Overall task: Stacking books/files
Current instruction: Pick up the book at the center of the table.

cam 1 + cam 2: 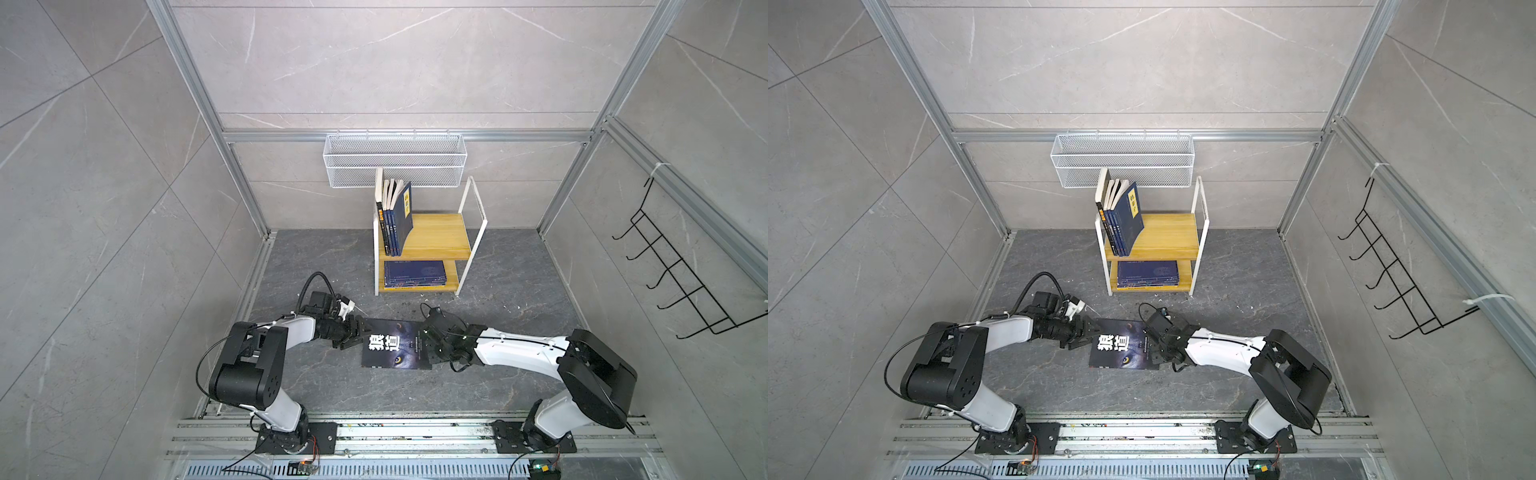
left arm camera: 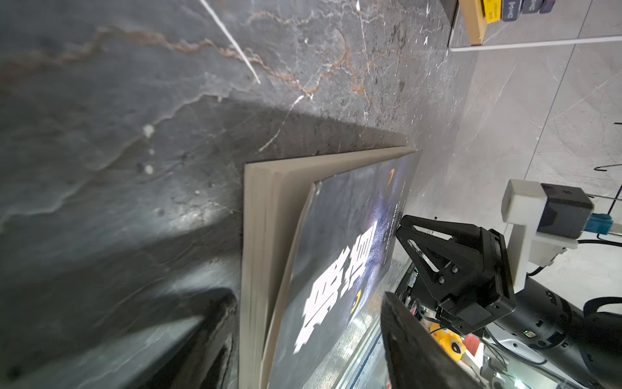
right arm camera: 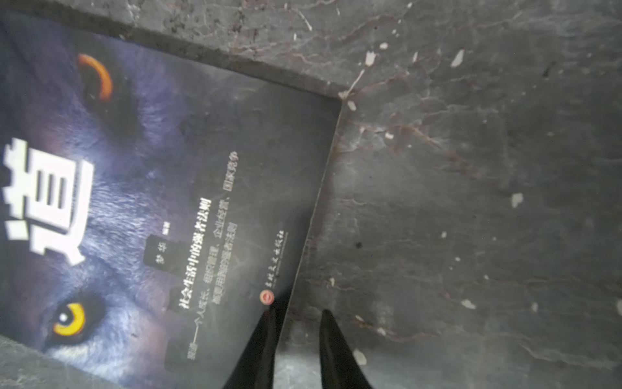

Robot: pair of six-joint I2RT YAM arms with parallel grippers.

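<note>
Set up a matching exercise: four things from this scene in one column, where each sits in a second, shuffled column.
Things
1. dark wolf-face book with white title characters
2. row of upright, mostly navy paperbacks
3. flat pile of navy paperbacks
4. white wire mesh basket

Places
A. lower wooden shelf
B. aluminium rail on the back wall
C. dark marbled tabletop
D. upper wooden shelf

Pairs: 1-C, 2-D, 3-A, 4-B
</note>
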